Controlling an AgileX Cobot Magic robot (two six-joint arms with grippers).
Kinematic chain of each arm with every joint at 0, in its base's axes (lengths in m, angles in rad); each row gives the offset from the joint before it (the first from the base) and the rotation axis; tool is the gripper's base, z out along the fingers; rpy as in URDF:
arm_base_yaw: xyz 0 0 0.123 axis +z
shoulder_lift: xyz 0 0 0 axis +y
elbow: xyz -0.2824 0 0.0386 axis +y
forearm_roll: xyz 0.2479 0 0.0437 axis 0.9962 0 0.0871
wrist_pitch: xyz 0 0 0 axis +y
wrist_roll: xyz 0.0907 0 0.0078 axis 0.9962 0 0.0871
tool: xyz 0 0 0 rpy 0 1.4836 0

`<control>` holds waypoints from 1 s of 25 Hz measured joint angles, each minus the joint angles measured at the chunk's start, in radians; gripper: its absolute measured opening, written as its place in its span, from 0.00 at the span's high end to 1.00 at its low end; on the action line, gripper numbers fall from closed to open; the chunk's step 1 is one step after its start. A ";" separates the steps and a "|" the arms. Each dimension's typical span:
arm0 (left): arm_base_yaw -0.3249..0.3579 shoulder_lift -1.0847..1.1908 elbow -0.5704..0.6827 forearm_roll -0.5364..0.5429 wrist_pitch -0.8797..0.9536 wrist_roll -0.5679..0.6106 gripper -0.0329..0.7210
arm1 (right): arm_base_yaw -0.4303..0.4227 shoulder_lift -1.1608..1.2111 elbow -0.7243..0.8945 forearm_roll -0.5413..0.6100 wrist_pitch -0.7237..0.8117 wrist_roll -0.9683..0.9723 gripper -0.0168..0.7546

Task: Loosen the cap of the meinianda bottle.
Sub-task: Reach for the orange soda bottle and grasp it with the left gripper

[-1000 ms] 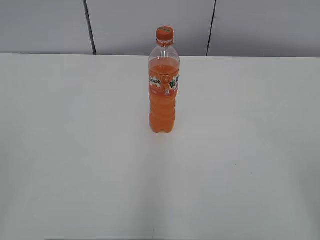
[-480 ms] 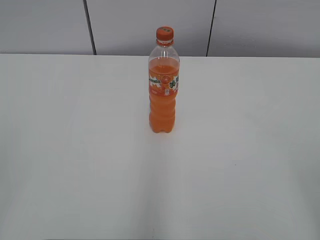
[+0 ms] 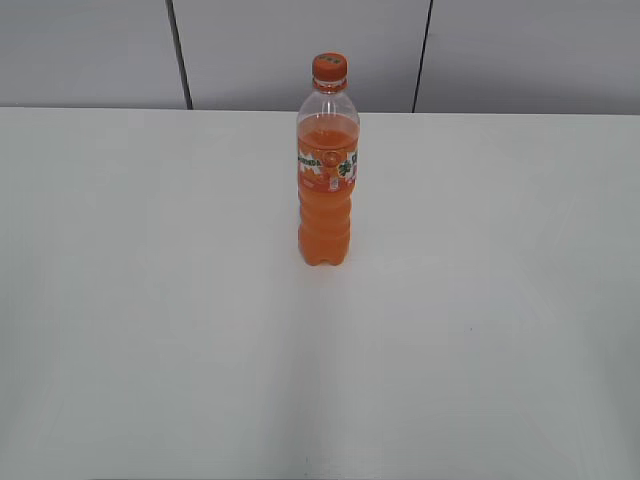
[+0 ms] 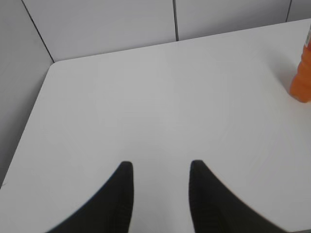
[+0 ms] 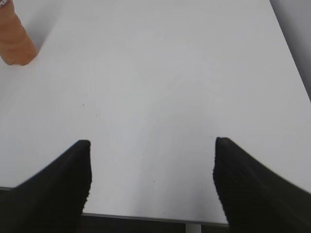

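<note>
A: Where was the meinianda bottle (image 3: pixel 325 185)?

B: Upright on the white table (image 3: pixel 150 300), toward 12 o'clock from its middle, the cap (image 3: pixel 329 67) on its neck.

A: And the 2 grippers?

B: The left gripper (image 4: pixel 158 167) hung with jaws parted, bottle at its 2 o'clock. The right gripper (image 5: pixel 153 145) was spread wider, bottle at 10 o'clock. Both held nothing.
</note>
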 joint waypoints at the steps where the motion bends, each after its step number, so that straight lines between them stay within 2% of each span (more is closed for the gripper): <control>1: 0.000 0.000 0.000 0.000 0.000 0.000 0.63 | 0.000 0.000 0.000 0.000 0.000 0.000 0.22; 19: 0.000 0.001 0.000 0.000 0.000 0.000 0.63 | 0.000 0.000 0.000 0.000 0.000 0.000 0.22; 22: 0.000 0.021 0.000 0.000 -0.001 0.000 0.57 | 0.000 0.000 0.000 0.000 0.000 0.000 0.22; 25: 0.000 0.060 0.000 0.000 -0.001 0.000 0.44 | 0.000 0.000 0.000 0.000 0.000 0.000 0.22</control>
